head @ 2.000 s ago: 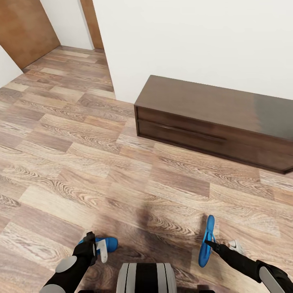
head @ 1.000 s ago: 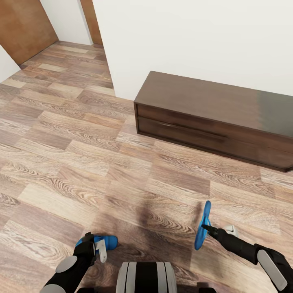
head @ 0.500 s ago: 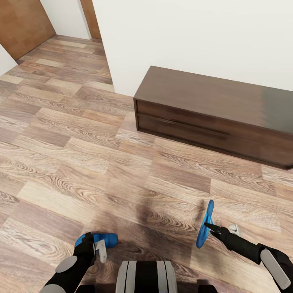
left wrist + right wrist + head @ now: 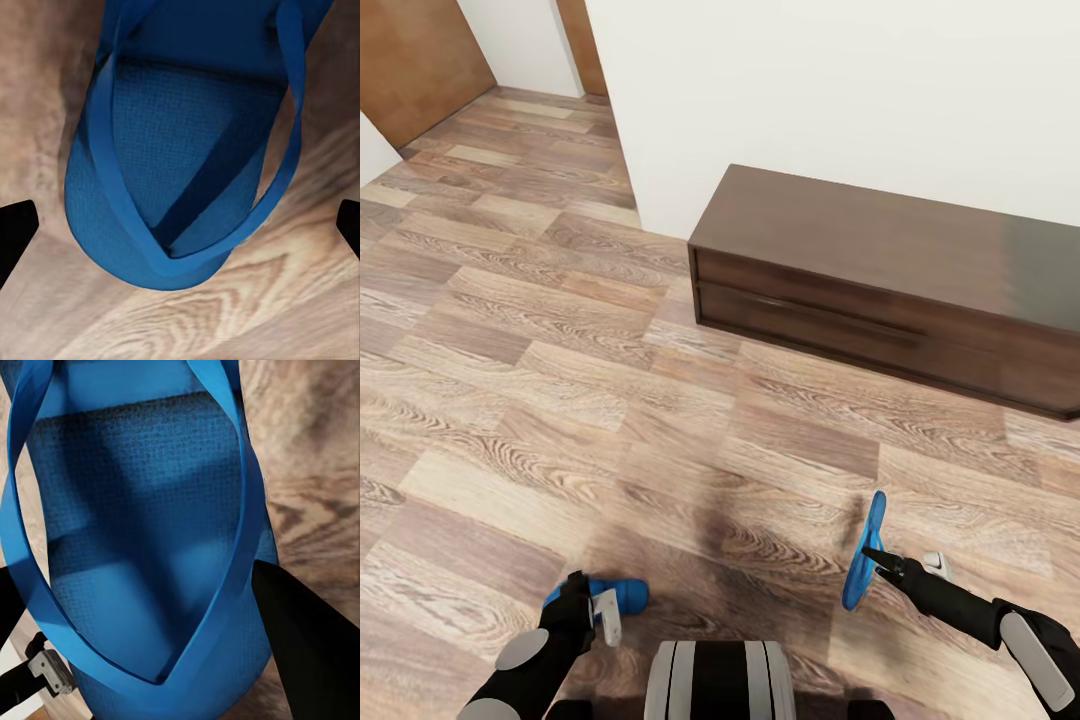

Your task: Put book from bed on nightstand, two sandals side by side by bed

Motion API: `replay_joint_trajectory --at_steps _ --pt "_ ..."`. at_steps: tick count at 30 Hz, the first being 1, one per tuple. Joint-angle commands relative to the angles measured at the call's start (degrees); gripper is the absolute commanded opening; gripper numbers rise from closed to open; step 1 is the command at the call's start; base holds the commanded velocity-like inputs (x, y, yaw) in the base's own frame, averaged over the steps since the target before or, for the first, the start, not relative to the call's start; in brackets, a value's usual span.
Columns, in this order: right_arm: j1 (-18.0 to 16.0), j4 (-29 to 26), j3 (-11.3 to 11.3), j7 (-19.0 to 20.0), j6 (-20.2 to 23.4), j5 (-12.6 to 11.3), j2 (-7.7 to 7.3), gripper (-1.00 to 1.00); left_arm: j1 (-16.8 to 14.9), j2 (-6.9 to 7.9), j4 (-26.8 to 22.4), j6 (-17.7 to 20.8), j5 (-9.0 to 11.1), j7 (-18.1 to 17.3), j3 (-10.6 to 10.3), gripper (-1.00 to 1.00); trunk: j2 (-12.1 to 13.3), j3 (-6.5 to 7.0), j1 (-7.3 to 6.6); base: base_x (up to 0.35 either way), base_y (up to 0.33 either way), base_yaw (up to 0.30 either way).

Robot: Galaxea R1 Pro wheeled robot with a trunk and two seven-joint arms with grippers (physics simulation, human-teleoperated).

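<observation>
Two bright blue flip-flop sandals are with my grippers over the wood-plank floor. My left gripper (image 4: 588, 605) points down onto one sandal (image 4: 625, 595), which lies flat. In the left wrist view that sandal (image 4: 187, 135) sits strap side up between the two fingertips (image 4: 15, 236), close above the planks. My right gripper (image 4: 872, 558) is shut on the other sandal (image 4: 872, 520), which stands on edge in the air. The right wrist view shows this sandal (image 4: 150, 510) with a black finger (image 4: 307, 660) against its side. The book, the bed and the nightstand are out of view.
A long low dark cabinet (image 4: 880, 250) stands against the white wall (image 4: 840, 90) ahead to the right. A passage with a brown door (image 4: 410, 60) opens at the far left. Bare floor (image 4: 560, 380) lies between me and the cabinet. My base (image 4: 720, 680) is at the bottom edge.
My right arm lifted its sandal a little and drew it slightly inward. The whole view shifted a bit, with the cabinet now higher in the picture. The left gripper and its sandal hardly moved.
</observation>
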Motion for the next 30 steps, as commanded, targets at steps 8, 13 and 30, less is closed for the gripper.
replay_joint_trajectory --at_steps 8,13,30 --pt "0.0 0.0 -0.1 0.1 0.4 -0.2 0.0 -1.0 0.0 0.1 -0.1 0.1 -0.5 -0.4 -0.1 1.0 0.0 -0.03 0.01 0.045 0.0 0.0" --pt "0.0 0.0 -0.1 0.1 0.4 -0.2 0.0 -1.0 0.0 0.12 -0.1 0.1 -0.5 -0.4 -0.1 1.0 0.0 -0.03 0.01 0.004 0.0 0.0" --pt "0.0 0.0 -0.1 0.1 0.4 -0.2 0.0 -1.0 0.0 0.12 -0.1 0.2 -0.5 -0.4 -0.1 1.0 0.0 -0.03 0.01 0.069 0.0 0.0"
